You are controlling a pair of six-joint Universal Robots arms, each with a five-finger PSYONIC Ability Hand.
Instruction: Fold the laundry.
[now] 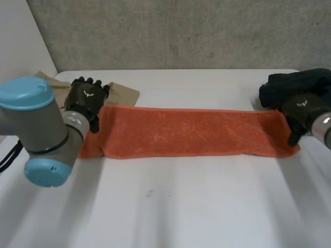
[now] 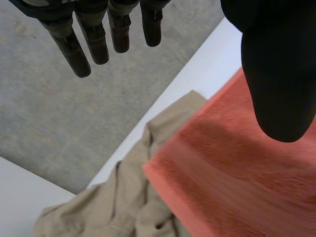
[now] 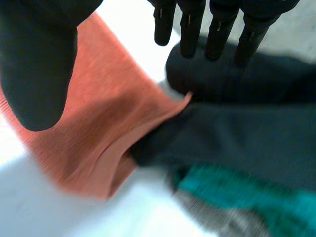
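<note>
White bench (image 1: 181,206), concrete wall (image 1: 181,31) behind. Left hand (image 1: 87,98) is spread wide with straight fingers, holding nothing, over the 9 o'clock end of the orange towel (image 1: 186,133). Right hand (image 1: 302,111) same deal, wide open at the 3 o'clock end. Towel's a long strip between them. Tan cloth (image 1: 124,93) sits at 12 o'clock from the left end, dark pile (image 1: 289,85) at 12 o'clock from the right.

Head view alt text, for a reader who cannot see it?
An orange towel lies in a long strip across a white table, with the left hand at one end and the right hand at the other. A tan cloth lies by the left hand, dark clothes by the right.
</note>
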